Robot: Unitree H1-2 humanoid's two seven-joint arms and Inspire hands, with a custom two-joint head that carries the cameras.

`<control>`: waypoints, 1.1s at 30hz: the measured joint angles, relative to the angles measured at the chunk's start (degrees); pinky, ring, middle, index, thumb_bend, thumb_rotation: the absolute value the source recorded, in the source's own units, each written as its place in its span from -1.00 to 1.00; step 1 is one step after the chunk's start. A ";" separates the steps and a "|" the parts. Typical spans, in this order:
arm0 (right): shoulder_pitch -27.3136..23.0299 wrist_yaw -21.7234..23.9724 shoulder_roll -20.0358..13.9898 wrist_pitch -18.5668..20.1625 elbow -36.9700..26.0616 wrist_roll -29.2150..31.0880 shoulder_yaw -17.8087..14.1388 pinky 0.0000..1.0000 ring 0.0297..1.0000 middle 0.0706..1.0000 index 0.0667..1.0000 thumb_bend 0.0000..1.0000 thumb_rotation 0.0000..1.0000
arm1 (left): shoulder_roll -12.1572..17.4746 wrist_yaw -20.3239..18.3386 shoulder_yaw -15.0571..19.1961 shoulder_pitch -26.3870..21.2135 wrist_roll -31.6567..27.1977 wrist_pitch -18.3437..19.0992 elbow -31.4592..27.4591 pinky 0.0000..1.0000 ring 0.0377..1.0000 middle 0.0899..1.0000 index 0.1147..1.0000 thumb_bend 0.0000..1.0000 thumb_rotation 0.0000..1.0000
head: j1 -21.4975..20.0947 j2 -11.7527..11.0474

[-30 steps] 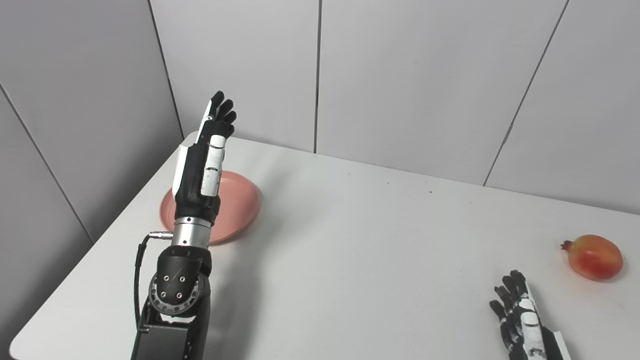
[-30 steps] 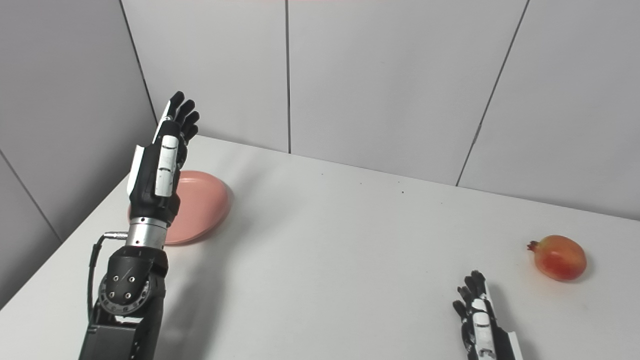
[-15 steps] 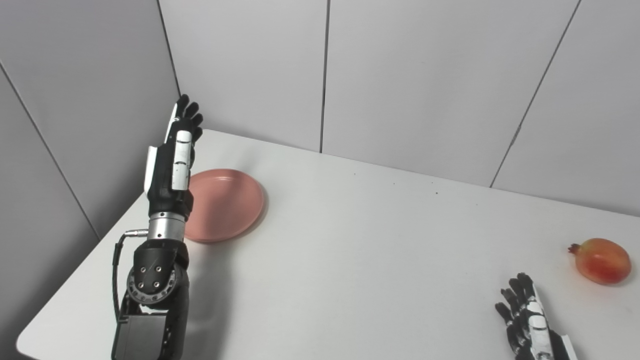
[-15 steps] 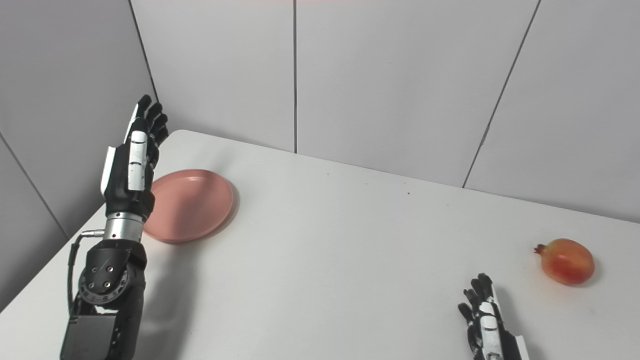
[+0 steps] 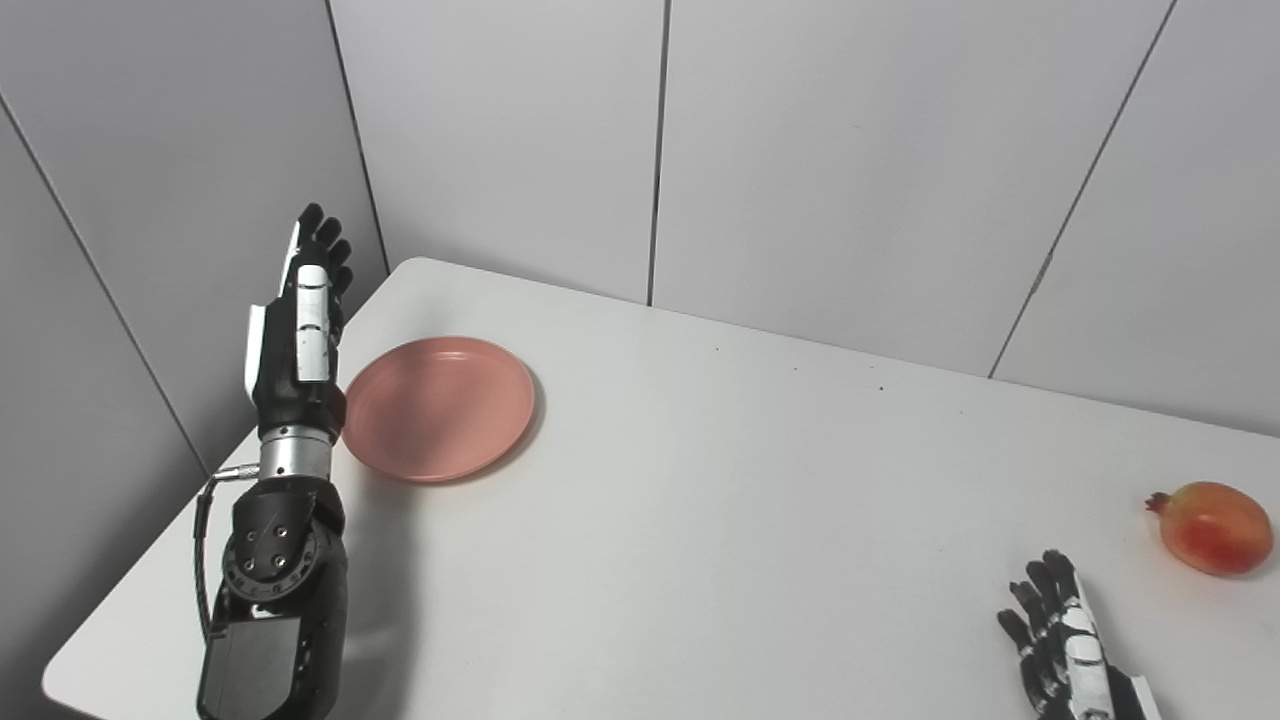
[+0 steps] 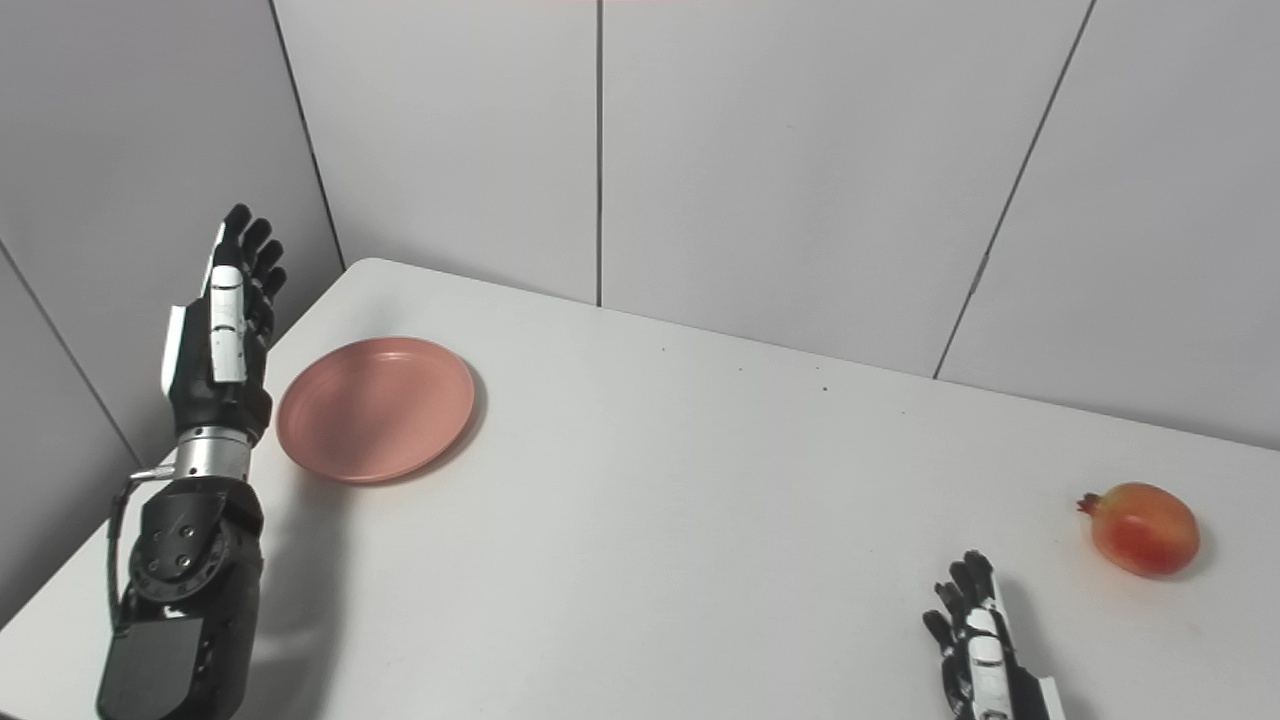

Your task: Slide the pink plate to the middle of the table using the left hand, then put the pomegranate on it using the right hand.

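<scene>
Left eye view first: my left hand (image 5: 298, 330) is raised edge-on just left of the pink plate (image 5: 438, 407), fingers (image 5: 318, 232) straight and together, holding nothing, apart from the rim. The plate sits near the surface's (image 5: 700, 520) far left corner, not in the middle. The risk I see: if I sweep too high, my fingers skim over the low rim and the plate stays put; if I hit off-centre, it could spin or veer toward the back wall. My palm side is turned away, so I can't judge its gap to the rim well.

Right eye view now: the pomegranate (image 6: 1143, 528) lies on its side near the right edge, well apart from the plate. My right hand (image 6: 975, 655) rests low near it, fingers spread, empty, its wrist cut off by the bottom edge. A round fruit that near the edge could roll off if I nudge it while closing. Whether the left hand's lower edge touches the surface is hidden behind the forearm here.
</scene>
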 measured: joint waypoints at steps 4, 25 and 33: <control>0.01 0.00 0.00 0.01 0.00 0.14 0.02 1.00 1.00 1.00 1.00 -0.64 1.00 | 0.02 -0.03 0.62 0.12 -1.58 -0.01 0.19 0.98 0.95 0.95 0.90 -0.08 1.00 | 0.09 0.09; 0.02 -0.05 0.00 0.19 -0.11 -0.07 0.05 1.00 1.00 1.00 1.00 -0.69 1.00 | 1.54 0.00 3.55 0.47 -6.19 -0.01 2.91 1.00 0.99 0.99 0.95 -0.06 1.00 | 0.79 0.00; 0.02 -0.04 -0.03 0.19 -0.10 -0.08 0.05 1.00 1.00 1.00 1.00 -0.70 1.00 | 1.78 -0.02 4.32 1.02 -6.60 -0.28 3.85 0.99 0.95 0.93 0.89 -0.06 1.00 | 0.88 0.18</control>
